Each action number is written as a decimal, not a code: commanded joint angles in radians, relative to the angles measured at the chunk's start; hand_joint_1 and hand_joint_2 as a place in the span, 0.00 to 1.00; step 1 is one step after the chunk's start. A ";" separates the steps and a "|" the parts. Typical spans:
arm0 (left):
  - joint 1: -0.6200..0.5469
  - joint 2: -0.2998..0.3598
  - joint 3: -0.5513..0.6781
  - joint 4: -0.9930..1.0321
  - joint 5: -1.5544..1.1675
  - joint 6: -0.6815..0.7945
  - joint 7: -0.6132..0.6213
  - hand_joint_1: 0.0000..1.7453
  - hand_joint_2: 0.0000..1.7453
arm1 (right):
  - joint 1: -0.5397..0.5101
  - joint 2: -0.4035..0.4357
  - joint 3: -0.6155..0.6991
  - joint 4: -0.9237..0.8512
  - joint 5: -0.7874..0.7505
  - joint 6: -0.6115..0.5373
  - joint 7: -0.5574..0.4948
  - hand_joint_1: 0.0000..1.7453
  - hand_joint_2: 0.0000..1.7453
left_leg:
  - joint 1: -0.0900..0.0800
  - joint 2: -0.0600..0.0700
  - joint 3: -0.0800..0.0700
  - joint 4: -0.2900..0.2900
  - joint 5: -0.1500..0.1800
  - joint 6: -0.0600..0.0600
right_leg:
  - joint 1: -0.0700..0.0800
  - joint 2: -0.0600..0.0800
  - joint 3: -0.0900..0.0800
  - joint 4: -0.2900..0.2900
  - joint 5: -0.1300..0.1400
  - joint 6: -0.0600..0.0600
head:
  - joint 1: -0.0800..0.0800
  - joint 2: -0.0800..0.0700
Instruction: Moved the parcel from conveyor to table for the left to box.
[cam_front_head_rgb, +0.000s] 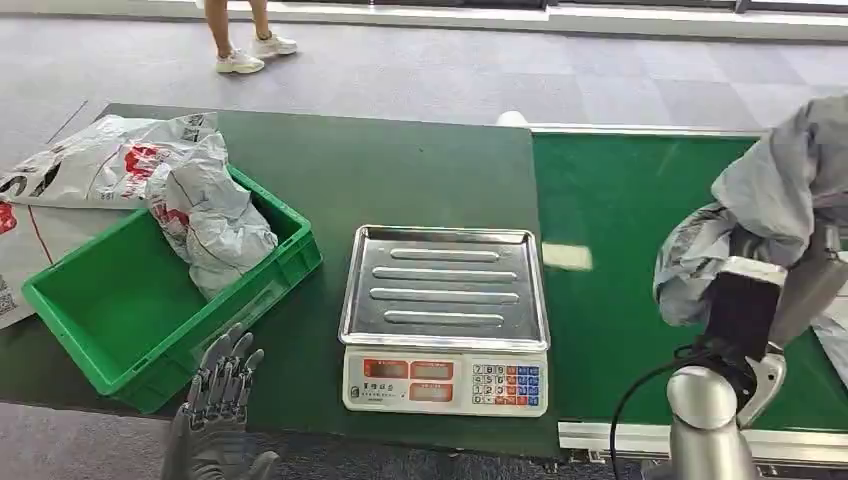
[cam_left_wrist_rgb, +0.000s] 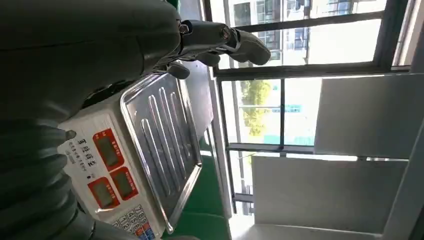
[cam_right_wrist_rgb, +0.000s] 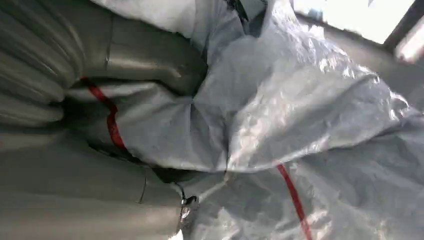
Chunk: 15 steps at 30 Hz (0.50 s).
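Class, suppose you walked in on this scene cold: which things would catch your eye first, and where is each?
The grey parcel gripped by the right hand, held up over the green conveyor. The steel-trayed scale stands mid-table, its tray bare. To its left, the green crate holds another crumpled bag, with the left hand open at the table's near edge.

My left hand (cam_left_wrist_rgb: 210, 42), fingers apart and holding nothing, reaches across upper frame above the scale (cam_left_wrist_rgb: 125, 165), its steel pan (cam_left_wrist_rgb: 162, 145) bare; windows (cam_left_wrist_rgb: 300, 100) fill the right.
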 joint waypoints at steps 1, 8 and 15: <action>-0.112 0.086 -0.070 0.142 -0.006 -0.009 -0.012 0.00 1.00 | -0.307 -0.052 0.441 0.267 -0.155 0.571 0.215 1.00 1.00 | -0.001 0.010 0.002 -0.003 0.002 0.000 | -0.001 0.010 -0.004 -0.001 0.005 -0.002 | 0.000 0.000; -0.184 0.111 -0.015 0.116 0.008 0.000 0.032 0.00 1.00 | -0.488 0.206 0.657 0.718 0.076 0.647 0.239 1.00 1.00 | 0.001 0.017 0.000 -0.005 0.006 -0.005 | 0.001 0.017 -0.004 -0.001 0.009 -0.005 | 0.000 0.000; -0.179 0.122 -0.003 0.120 0.017 -0.009 0.047 0.00 1.00 | -0.549 0.202 0.684 0.855 0.095 0.686 0.287 0.00 1.00 | 0.003 0.004 0.002 -0.002 0.008 -0.006 | 0.003 0.005 -0.005 0.003 0.006 -0.005 | 0.000 0.000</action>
